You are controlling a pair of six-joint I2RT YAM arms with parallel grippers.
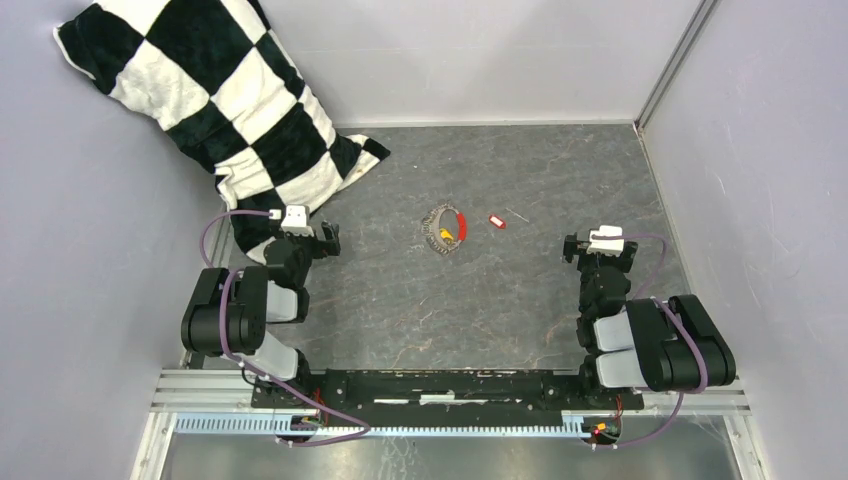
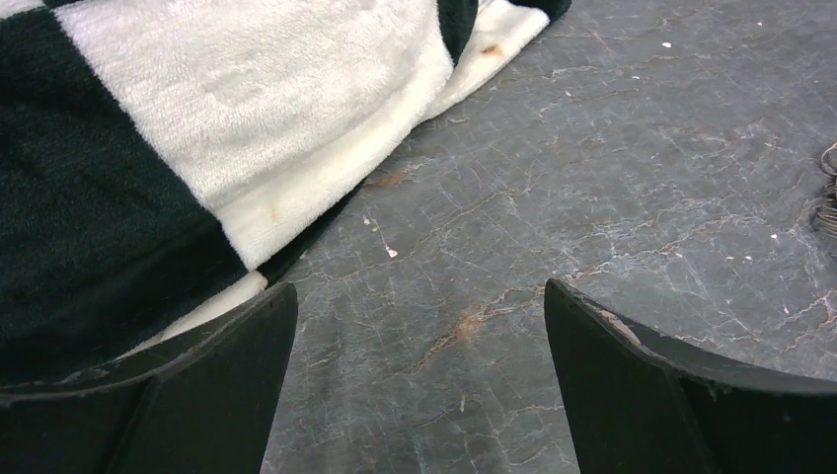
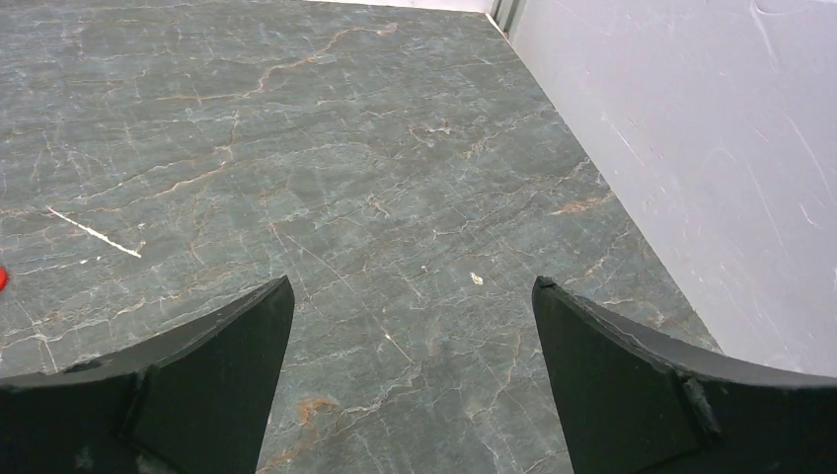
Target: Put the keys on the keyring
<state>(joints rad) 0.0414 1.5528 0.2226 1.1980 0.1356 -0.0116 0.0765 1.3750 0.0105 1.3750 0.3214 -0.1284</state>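
The keyring (image 1: 446, 230), a small grey coil-like ring with a red arc on its right side, lies mid-table in the top view; a sliver of it shows at the right edge of the left wrist view (image 2: 827, 202). A yellow key (image 1: 444, 235) rests inside the ring. A red key with a white mark (image 1: 496, 221) lies just right of the ring; a speck of red (image 3: 2, 279) shows at the right wrist view's left edge. My left gripper (image 1: 328, 240) (image 2: 419, 296) is open over bare table, well left of the ring. My right gripper (image 1: 572, 248) (image 3: 413, 291) is open and empty, right of the red key.
A black-and-white checkered pillow (image 1: 205, 95) leans in the back left corner, its edge (image 2: 197, 148) close ahead of my left fingers. A thin pale sliver (image 1: 517, 215) (image 3: 94, 233) lies right of the red key. Pale walls (image 1: 760, 150) enclose the dark marbled table (image 1: 480, 310).
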